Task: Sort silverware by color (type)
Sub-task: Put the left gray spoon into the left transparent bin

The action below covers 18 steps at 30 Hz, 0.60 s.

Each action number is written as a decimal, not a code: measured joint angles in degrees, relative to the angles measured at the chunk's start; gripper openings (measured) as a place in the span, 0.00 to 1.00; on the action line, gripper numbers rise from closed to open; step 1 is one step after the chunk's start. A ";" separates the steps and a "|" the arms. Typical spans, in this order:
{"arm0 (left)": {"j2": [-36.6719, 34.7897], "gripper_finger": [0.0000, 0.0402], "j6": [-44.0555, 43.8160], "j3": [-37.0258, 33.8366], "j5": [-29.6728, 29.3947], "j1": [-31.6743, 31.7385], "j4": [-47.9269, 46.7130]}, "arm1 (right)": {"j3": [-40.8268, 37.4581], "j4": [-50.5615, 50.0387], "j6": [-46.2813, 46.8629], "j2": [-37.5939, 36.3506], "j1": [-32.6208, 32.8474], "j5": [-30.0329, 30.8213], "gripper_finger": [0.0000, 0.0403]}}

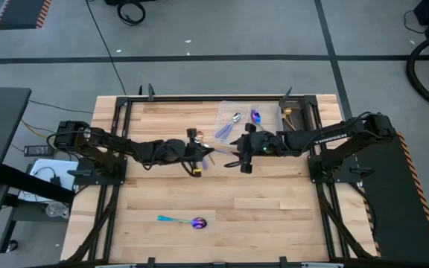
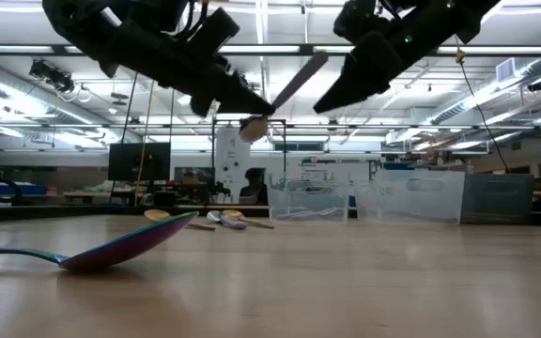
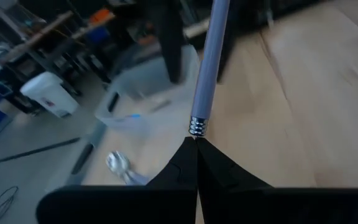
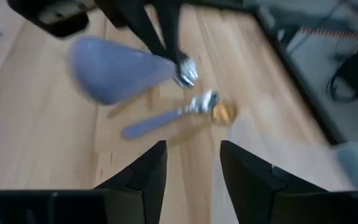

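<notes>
Left tool (image 1: 196, 152) is clenched on a silver utensil with a pale lavender handle (image 3: 211, 59), gripping it at the ribbed collar where the handle joins the metal. In the low view this utensil (image 2: 294, 83) is held well above the worktop (image 1: 274, 216), its handle slanting up toward the right tool. Both arms meet near the middle of the worktop, slightly toward the far edge.

Right tool (image 1: 243, 155) stands just beside the left one, its fingers (image 4: 145, 171) released and apart, with nothing between them. It hovers above the worktop, pointing at the held utensil, whose handle end (image 4: 114, 74) fills much of the right wrist view.

Remaining silverware is located as follows:
- One iridescent purple-blue spoon with a teal handle (image 1: 185, 220) lies alone on the near part of the worktop, well apart from both tools; in the low view it (image 2: 111, 249) rests hollow side up.
- Several pieces, including a lavender-handled silver one (image 4: 166, 118) and a gold one (image 4: 224, 113), lie on the wood below the tools.
- A clear plastic tray (image 1: 226, 112) at the far edge holds a silver spoon (image 1: 234, 119) and a purple-blue spoon (image 1: 256, 116).
- A gold piece (image 1: 287, 113) lies just beside the tray.
</notes>
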 joint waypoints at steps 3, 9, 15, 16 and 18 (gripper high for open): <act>-0.01 0.01 -0.85 0.02 -0.03 0.85 3.19 | 0.00 4.17 -3.56 0.00 0.42 0.02 0.40; -0.02 0.01 -2.84 0.02 2.12 1.53 8.15 | 0.00 13.05 -9.81 0.00 0.37 -0.20 0.40; -0.04 0.01 -3.57 0.02 2.22 1.53 11.13 | 0.00 17.95 -12.41 0.00 0.37 -1.00 0.40; -0.04 0.01 -3.57 0.02 2.22 1.53 11.52 | 0.00 18.24 -12.67 -0.02 0.37 -1.35 0.40; -0.04 0.01 -3.58 0.02 2.23 1.51 11.70 | 0.00 18.69 -13.34 -0.02 0.33 -1.95 0.39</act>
